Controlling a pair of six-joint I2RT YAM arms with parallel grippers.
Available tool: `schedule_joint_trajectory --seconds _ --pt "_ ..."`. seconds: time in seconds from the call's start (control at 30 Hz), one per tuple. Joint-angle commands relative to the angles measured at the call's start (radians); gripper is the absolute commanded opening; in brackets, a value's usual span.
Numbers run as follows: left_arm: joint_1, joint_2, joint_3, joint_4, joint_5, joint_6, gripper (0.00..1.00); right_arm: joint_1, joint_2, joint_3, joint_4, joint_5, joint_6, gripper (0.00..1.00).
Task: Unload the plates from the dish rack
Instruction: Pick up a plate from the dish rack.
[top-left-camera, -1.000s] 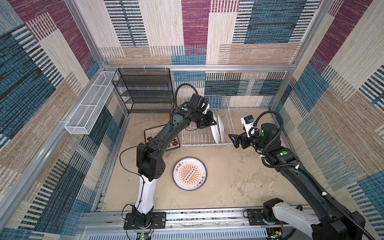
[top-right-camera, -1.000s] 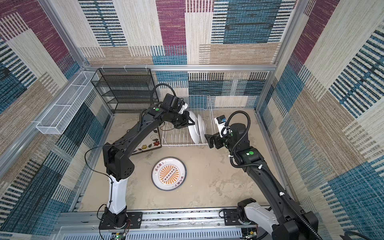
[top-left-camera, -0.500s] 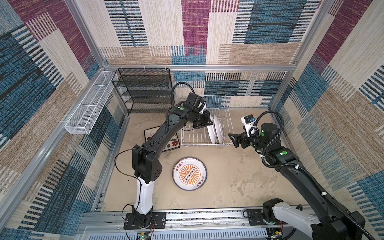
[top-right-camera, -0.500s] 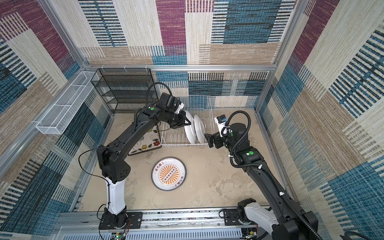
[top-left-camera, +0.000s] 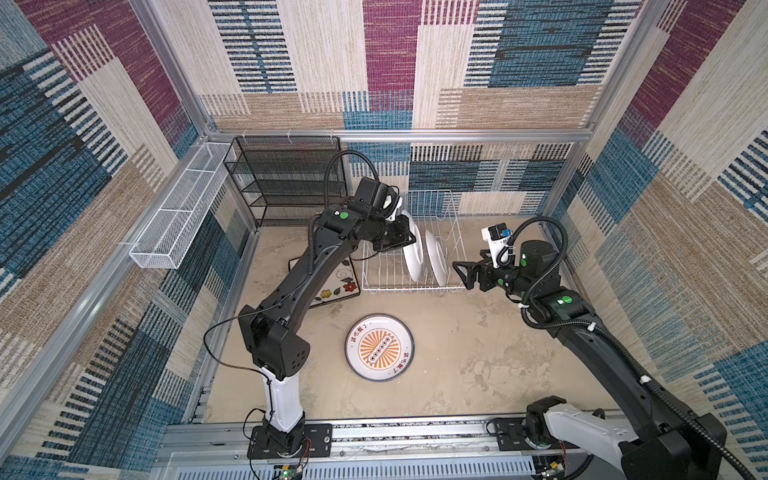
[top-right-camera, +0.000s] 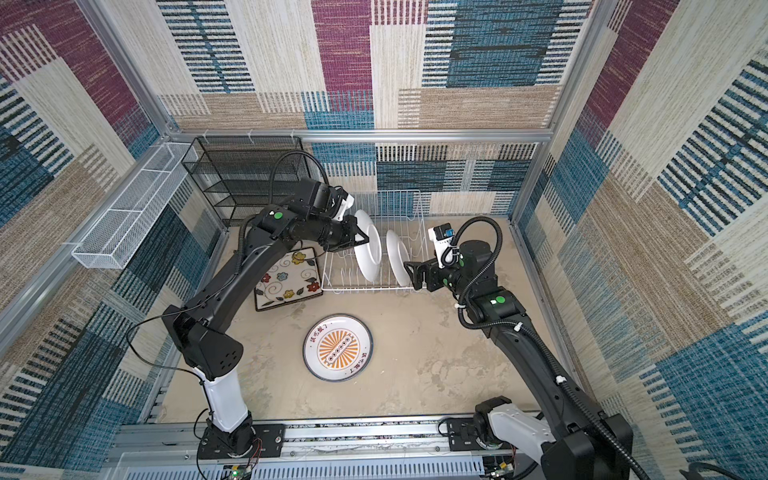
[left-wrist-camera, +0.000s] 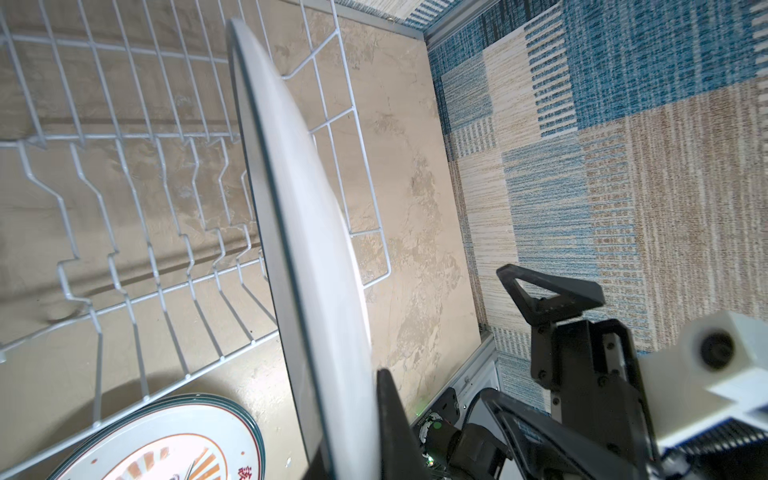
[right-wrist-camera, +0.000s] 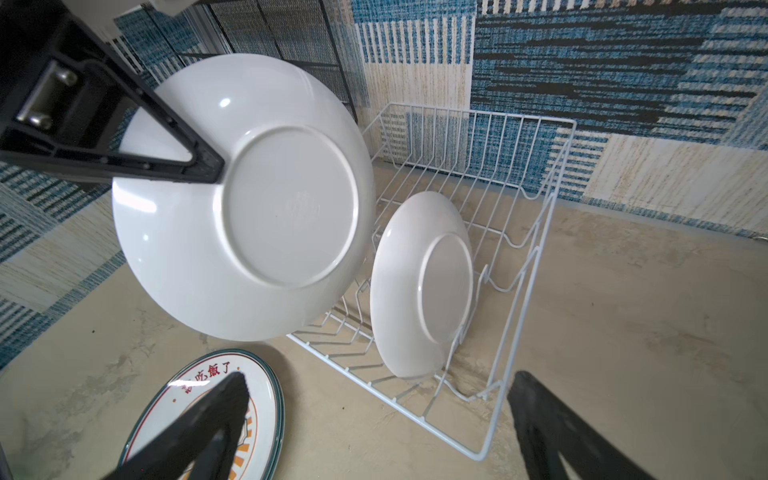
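Right wrist view, with both top views. Pinched a round plate (right-wrist-camera: 266, 208) at its upper rim with the left gripper (right-wrist-camera: 203, 170), jaws pressed together on the edge. Showed that plate's glossy white back and raised foot ring, on edge and tilted; caught its thin dark rim in the left wrist view. Placed its lower edge over the tines of the dish rack (top-left-camera: 386, 288); could not tell touching from clear. Found a second round plate (right-wrist-camera: 419, 286), equally white-backed, just past the left jaws' tips, standing in the tines between them and the right gripper (top-left-camera: 461, 274). Held the right jaws spread wide around nothing, just outside the rack's end wire, apart from that plate. Found bare tines behind the left jaws and open table (top-left-camera: 478, 353) below the right jaws. Found a third round plate (top-left-camera: 379, 347) face up below both pairs of jaws, orange sunburst inside a dark rim, near the rack's front wire. Found a square plate (top-right-camera: 286, 278) with coloured flowers below and behind the left jaws, just beside the rack.
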Motion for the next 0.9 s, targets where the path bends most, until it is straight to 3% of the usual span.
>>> schedule_joint_trajectory --seconds 0.0,0.17,0.3,0.6,0.87 --pt "0.002 -0.046 -0.008 0.005 -0.052 0.118 0.00 0.002 0.020 0.029 0.028 -0.040 0.091 1.00" --pt "0.000 -0.128 -0.048 0.020 -0.103 0.306 0.00 0.000 0.056 0.085 0.011 -0.018 0.225 1.00" --pt "-0.005 -0.201 -0.131 0.042 -0.179 0.470 0.00 0.000 0.080 0.127 0.026 -0.100 0.300 1.00" --pt "-0.028 -0.402 -0.447 0.224 -0.310 0.789 0.00 0.000 0.222 0.305 -0.057 -0.249 0.451 1.00" --pt "-0.124 -0.529 -0.699 0.404 -0.550 1.057 0.00 0.000 0.305 0.370 -0.046 -0.339 0.494 0.99"
